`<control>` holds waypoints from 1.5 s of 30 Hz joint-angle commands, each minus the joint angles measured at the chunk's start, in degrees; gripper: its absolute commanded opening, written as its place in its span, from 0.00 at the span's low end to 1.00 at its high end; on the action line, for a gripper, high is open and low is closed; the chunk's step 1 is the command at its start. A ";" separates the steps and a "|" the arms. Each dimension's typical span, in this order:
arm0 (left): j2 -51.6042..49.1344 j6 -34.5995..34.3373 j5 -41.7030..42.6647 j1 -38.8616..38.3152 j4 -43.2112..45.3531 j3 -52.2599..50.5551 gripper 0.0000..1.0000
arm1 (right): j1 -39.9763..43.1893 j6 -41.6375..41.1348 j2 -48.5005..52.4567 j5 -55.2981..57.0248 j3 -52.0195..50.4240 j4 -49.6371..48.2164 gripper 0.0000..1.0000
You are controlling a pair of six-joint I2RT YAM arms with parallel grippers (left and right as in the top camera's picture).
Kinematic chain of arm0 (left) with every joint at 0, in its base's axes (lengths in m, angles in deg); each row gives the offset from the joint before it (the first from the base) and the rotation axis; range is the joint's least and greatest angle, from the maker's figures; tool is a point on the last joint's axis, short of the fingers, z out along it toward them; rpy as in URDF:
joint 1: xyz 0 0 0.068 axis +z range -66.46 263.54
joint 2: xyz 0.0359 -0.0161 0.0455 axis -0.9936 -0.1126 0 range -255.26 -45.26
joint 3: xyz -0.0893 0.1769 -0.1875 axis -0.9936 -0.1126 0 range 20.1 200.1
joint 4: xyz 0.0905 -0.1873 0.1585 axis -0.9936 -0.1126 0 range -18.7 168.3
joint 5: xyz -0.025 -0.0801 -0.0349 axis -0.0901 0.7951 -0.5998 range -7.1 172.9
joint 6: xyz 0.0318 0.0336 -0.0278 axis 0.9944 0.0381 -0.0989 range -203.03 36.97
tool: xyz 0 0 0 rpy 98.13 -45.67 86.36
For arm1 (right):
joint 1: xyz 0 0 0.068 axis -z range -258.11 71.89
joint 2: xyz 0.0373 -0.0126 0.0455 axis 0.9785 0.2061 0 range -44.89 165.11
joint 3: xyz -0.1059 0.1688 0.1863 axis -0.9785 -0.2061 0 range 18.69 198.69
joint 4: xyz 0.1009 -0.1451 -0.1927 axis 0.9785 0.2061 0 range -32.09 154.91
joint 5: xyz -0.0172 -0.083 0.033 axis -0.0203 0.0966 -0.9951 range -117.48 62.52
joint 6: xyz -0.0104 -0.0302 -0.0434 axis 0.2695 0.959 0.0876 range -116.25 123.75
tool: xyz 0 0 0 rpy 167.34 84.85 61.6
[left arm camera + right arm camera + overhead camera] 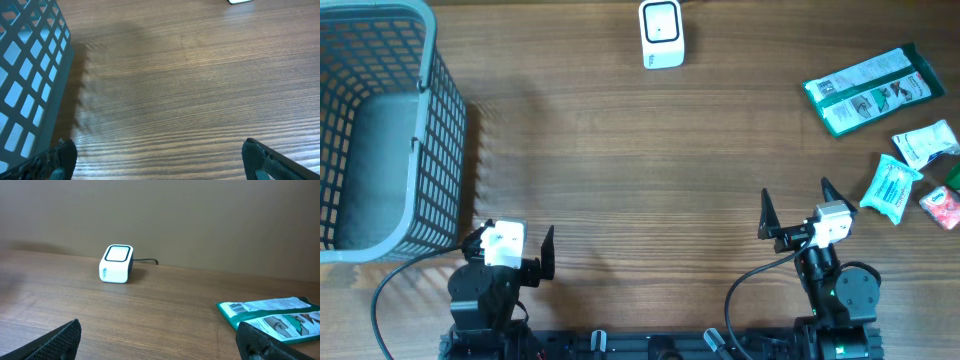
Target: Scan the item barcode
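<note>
Overhead view: the left fingers (548,252) stand spread wide apart at the near edge of the bench (640,170), holding nothing. They sit just beside the near corner of a grey-blue mesh basket (440,130). The right fingers (767,215) are likewise fully spread and hold nothing, near the bench's front right.

The white barcode scanner (662,33) stands at the far edge, centre. The items lie in a group at the right, well apart from the scanner:
- a large green packet (873,90), farthest back;
- a white packet (926,143);
- a teal packet (891,187), nearest the right fingers but not touching them;
- a red packet (942,207) at the frame edge.

A barcode can be made out on the large green packet.

Left wrist view: only the two dark tips of the left fingers (57,160) show in the lower corners, with bare wood grain between them. The basket (30,90) wall fills the left side, and only a sliver of the scanner (240,1) shows at the top edge. No packets appear here.

Right wrist view: the right fingers (60,340) frame the lower corners. It gives what the overhead does not: the scanner (116,263) side-on, with a dark cable (145,261) trailing behind it toward a plain wall. The large green packet (270,312) lies flat at right. The smaller packets and the basket are outside this view.
</note>
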 commanded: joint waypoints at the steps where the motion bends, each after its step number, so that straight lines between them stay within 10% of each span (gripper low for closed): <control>1: 0.26 0.66 0.48 -0.07 0.17 -0.04 1.00 | -0.20 0.24 -0.52 1.03 -0.04 -0.22 1.00; 19: 0.26 0.74 -2.03 -0.07 -0.98 -0.04 1.00 | -0.20 0.26 -0.50 1.03 -0.07 -0.22 1.00; 32: 0.28 0.68 1.11 -0.50 34.32 -8.79 1.00 | -0.20 0.26 -0.52 1.03 -0.07 -0.22 1.00; 45: 0.48 -0.22 -0.81 -0.55 34.58 -11.85 1.00 | -0.17 0.26 -0.52 1.03 -0.04 -0.22 1.00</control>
